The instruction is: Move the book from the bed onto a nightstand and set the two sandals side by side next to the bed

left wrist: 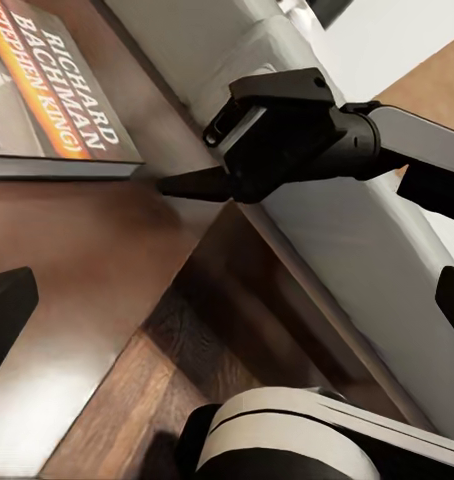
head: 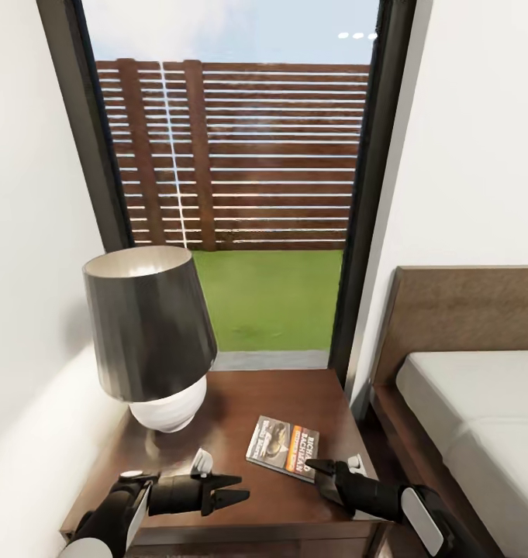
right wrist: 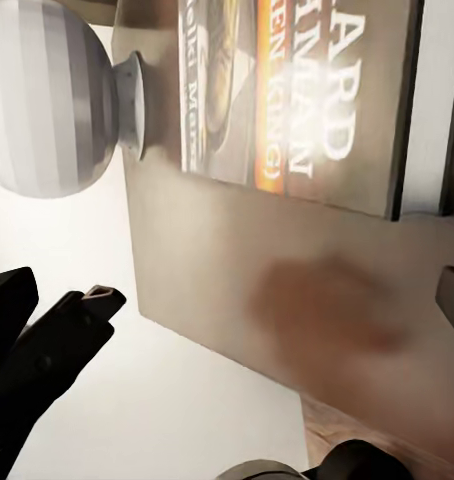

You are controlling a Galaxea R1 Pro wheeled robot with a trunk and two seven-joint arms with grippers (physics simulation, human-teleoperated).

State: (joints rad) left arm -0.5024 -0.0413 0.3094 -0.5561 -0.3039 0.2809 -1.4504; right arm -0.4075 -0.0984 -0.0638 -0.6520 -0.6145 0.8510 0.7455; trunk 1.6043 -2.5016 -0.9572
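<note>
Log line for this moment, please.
book: flat on nightstand | right gripper: beside book, apart | left gripper: empty

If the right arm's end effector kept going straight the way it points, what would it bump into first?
Probably the book. The right end effector points at its near corner on the nightstand, with the tips almost touching; its height above the cover is hard to judge.

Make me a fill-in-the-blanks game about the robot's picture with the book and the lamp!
1. The book lies flat on the ______.
2. Beside the book on the nightstand stands a lamp with a dark ______.
3. Through the window you see green grass and a slatted ______.
4. The right gripper points its tip at the book's ______.

Missing words: nightstand; shade; fence; corner
</note>
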